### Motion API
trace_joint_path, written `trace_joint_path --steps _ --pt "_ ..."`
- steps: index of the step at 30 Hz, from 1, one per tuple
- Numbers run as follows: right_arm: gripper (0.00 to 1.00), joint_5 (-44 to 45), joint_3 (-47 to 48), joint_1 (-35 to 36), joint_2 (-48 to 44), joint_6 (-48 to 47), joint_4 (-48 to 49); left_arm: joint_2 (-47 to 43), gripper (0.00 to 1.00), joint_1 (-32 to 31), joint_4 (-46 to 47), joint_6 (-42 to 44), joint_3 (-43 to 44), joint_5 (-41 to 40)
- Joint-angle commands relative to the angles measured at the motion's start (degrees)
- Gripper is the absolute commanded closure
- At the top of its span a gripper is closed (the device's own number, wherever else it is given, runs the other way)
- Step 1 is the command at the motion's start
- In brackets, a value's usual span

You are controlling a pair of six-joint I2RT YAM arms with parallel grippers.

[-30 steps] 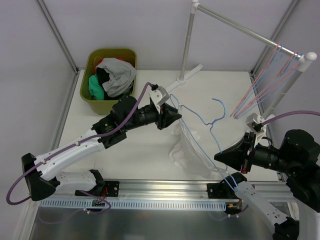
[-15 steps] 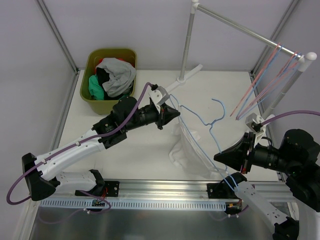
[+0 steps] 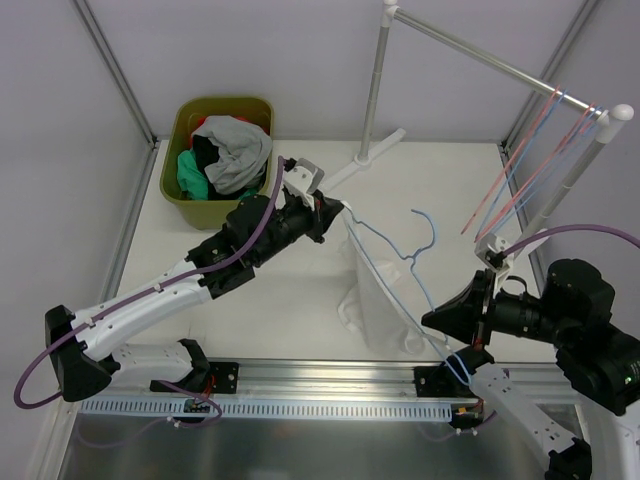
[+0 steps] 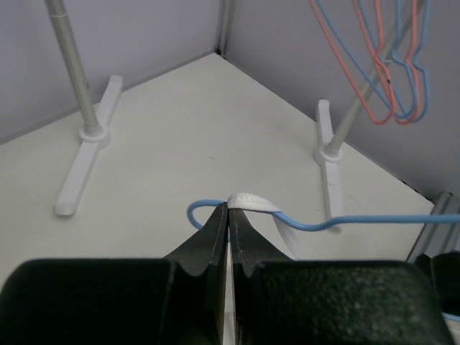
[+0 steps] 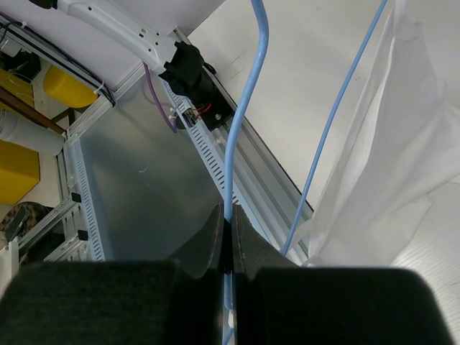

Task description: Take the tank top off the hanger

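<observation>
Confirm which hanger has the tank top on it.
The light-blue hanger over the table, its wire pinched in the right tool, with the white tank top draped on it. The pink and blue hangers on the rack hang bare.

The white worktop [image 3: 260,305] carries a green bin [image 3: 171,188] far left, a rack foot [image 3: 386,142], and the tank top [image 3: 372,300]'s lower folds

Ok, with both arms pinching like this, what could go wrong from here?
1. The left jaws are shut right where the white strap loops over the blue hanger wire; if they caught both, pulling may drag the hanger instead of freeing the strap.
2. The right jaws pinch only thin wire, so the hanger could slip or swivel.
3. The tank top hangs along the wire and may snag.
</observation>
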Motion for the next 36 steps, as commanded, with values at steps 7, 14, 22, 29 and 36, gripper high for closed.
trace_joint_path --steps 7,14,22,29,36 --pt "1.00 -6.98 -0.90 0.10 -4.19 -5.54 0.83 -1.16 1.00 5.74 -3.54 -12.03 -0.01 -16.38" --pt "1.00 -1.74 -1.69 0.02 -7.00 -6.78 3.62 -1.24 1.00 7.43 -1.71 -12.57 -0.35 1.44" --pt "1.00 17.89 -17.49 0.10 -17.27 5.51 45.70 -4.59 1.00 4.98 14.63 -17.32 -9.76 31.84" --pt "1.00 25.08 -30.52 0.11 -13.26 5.37 87.02 -0.63 1.00 -2.85 15.26 -15.82 -13.71 44.20" --pt "1.00 31.34 -31.74 0.11 -8.59 -12.04 89.24 0.69 1.00 -2.85 6.40 -16.44 -17.41 28.30"
